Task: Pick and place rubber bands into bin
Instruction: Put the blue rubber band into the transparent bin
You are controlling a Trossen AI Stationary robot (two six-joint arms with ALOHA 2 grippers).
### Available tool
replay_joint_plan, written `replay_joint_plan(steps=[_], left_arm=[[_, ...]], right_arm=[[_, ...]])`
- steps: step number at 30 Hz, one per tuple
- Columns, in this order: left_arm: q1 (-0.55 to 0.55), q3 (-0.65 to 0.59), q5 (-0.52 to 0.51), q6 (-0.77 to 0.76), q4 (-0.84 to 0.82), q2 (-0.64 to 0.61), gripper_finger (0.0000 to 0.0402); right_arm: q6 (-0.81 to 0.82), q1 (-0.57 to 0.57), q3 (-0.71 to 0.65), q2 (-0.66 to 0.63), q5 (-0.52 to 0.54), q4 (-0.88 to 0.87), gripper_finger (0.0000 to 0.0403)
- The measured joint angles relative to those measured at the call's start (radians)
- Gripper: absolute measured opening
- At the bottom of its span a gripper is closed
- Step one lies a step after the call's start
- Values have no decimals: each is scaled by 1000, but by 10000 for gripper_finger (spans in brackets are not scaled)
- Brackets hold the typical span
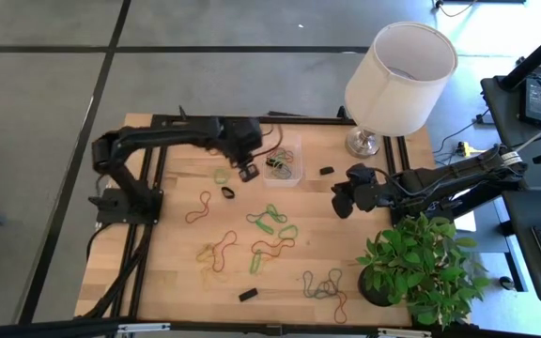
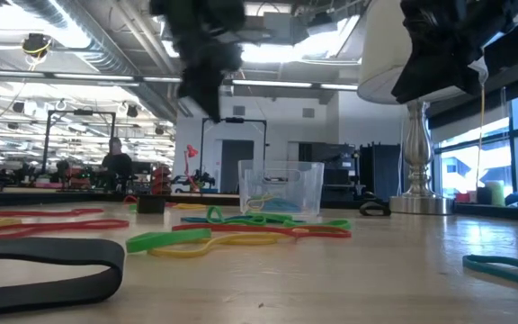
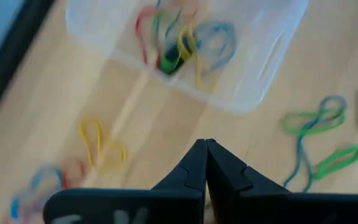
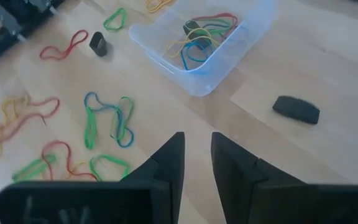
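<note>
1. Landmark: bin [image 1: 283, 163], clear tub toward the table's far edge, holding a tangle of red, yellow, blue and green rubber bands [image 4: 202, 34].
2. Left gripper [image 1: 248, 172] just beside bin's left wall, above the wood; fingers pressed together, nothing between them.
3. Right gripper [image 4: 195, 158] well right of bin; fingers slightly apart, empty.
4. More loose bands [image 1: 269, 221] scattered near-side of bin.
5. White lampshade [image 1: 400, 77] beyond bin, to its right.
</note>
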Motion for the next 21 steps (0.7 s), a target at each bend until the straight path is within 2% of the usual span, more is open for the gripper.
replay_joint_plan(steps=[3,6,9,12,15,21], left_arm=[[-37,-186,-37,-129,113,-84,3],[-67,-337,-76,-236,147,-155,1],[-108,-455,-93,-316,172,-228,2],[-161,-546,-133,-352,213,-304,2],[-204,-605,-178,-355,252,-377,2],[-253,-625,-195,-285,239,-491,2]], right_arm=[[-82,0,0,0,-1,0,83],[-150,-1,0,0,-4,1,83],[-219,-30,1,14,-60,10,73],[-291,-92,1,60,-168,26,44],[-362,-167,1,139,-321,54,9],[-436,-243,5,361,-590,151,4]])
